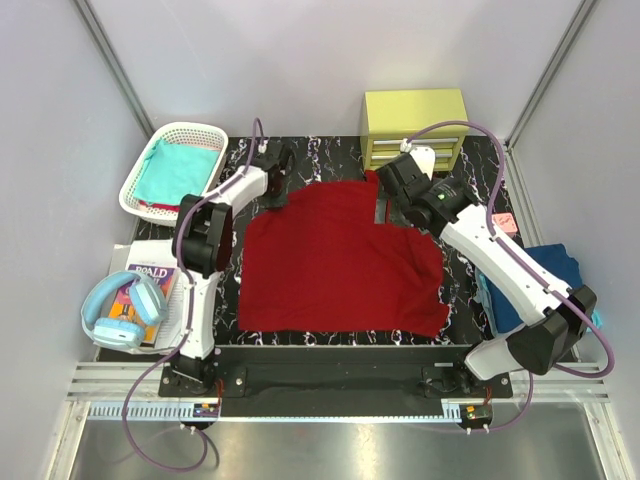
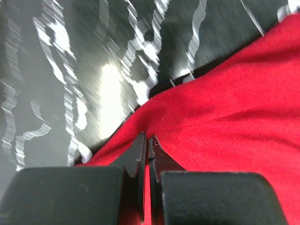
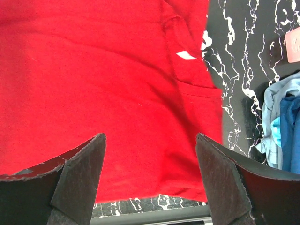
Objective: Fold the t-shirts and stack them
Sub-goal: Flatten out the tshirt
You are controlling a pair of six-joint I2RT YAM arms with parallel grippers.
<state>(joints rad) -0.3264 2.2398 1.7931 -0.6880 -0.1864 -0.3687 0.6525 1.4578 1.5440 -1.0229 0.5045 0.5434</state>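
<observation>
A dark red t-shirt (image 1: pixel 340 260) lies spread over the black marbled table (image 1: pixel 460 290). My left gripper (image 1: pixel 278 190) is at the shirt's far left corner; in the left wrist view its jaws (image 2: pixel 149 140) are shut, pinching the red cloth (image 2: pixel 225 103) at its edge. My right gripper (image 1: pixel 392 205) hovers over the far right part by the collar. In the right wrist view it stands open (image 3: pixel 150 136) above the red t-shirt (image 3: pixel 93 70), with nothing between the fingers. A teal t-shirt (image 1: pixel 178 172) lies in the basket. Navy and light blue t-shirts (image 1: pixel 545 280) are heaped at the right.
A white lattice basket (image 1: pixel 140 185) stands at the far left. A yellow drawer box (image 1: pixel 415 125) stands at the back. A small pink block (image 1: pixel 505 222) lies by the right arm. Blue headphones (image 1: pixel 120 312) rest on a book (image 1: pixel 152 278) at the near left.
</observation>
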